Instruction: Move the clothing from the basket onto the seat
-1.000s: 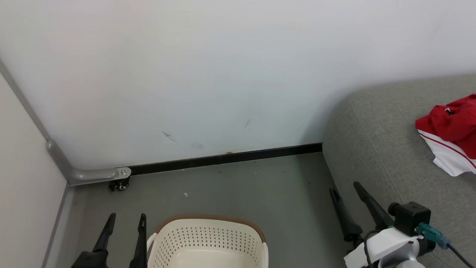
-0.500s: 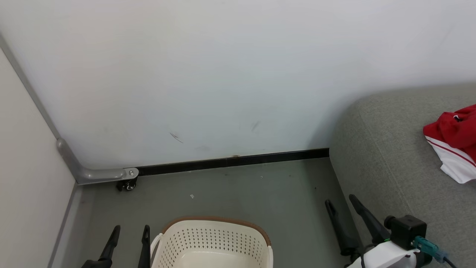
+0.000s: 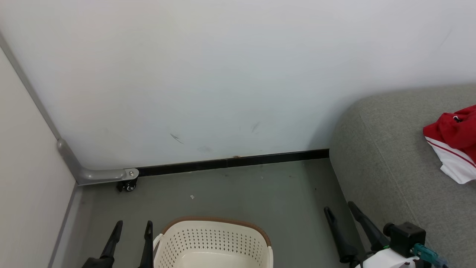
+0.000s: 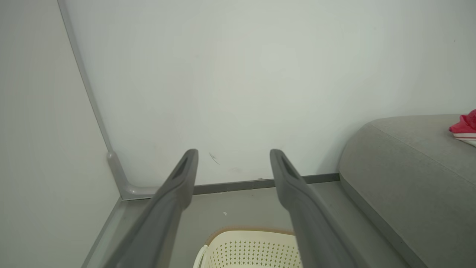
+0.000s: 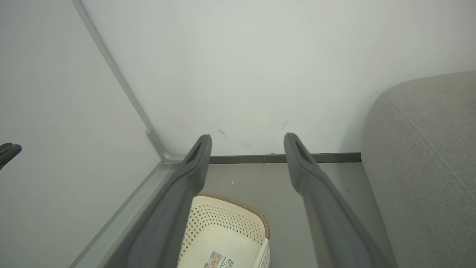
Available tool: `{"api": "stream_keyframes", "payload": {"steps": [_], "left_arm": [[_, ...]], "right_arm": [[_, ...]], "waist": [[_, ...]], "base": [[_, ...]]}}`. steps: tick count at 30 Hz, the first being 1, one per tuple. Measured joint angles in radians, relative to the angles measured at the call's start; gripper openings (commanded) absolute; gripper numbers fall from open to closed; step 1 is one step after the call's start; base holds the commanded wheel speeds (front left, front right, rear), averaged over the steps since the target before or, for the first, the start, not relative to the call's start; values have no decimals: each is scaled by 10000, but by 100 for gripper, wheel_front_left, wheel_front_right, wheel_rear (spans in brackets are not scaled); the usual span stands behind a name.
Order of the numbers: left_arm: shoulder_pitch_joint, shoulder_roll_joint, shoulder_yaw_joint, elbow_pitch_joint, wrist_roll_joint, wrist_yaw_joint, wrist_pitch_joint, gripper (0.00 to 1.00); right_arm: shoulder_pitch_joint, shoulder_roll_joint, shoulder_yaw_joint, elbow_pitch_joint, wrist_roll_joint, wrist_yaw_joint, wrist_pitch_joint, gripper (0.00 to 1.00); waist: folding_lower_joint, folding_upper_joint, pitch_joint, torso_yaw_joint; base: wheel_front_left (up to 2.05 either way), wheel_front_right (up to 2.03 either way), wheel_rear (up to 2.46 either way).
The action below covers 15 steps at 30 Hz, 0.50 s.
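Left gripper (image 3: pixel 134 224) spread wide, pinching nothing, touching nothing. Just to its right, the basket (image 3: pixel 214 222) on the floor (image 3: pixel 260 193). Right gripper (image 3: pixel 339 207) likewise spread wide and empty, the seat (image 3: pixel 390 156) close on its right. Clothing (image 3: pixel 452 137) heaped on that seat, well beyond and right of the right gripper. Label sticker (image 5: pixel 219 261) on the basket bottom, print too small to read.

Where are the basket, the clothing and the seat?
basket (image 3: pixel 212 238): head view, on its perforated far wall.
clothing (image 3: pixel 450 131): head view, on the red fold.
seat (image 3: pixel 390 163): head view, on bare grey fabric near its rounded corner.
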Motion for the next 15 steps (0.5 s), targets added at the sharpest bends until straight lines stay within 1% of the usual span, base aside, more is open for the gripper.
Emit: {"api": "stream_keyframes", "payload": {"steps": [6,15], "left_arm": [[80,-2,-125,192,-192,0,0,100],[134,2,-169,209,-194,-2,0,100]], "right_arm": [[17,10,4,-65,0,0,0,100],[32,35,17,-121,0,0,0,100]], "waist": [[0,0,23,4],[1,0,79,-5]], "base": [[0,0,0],[0,0,0]]}}
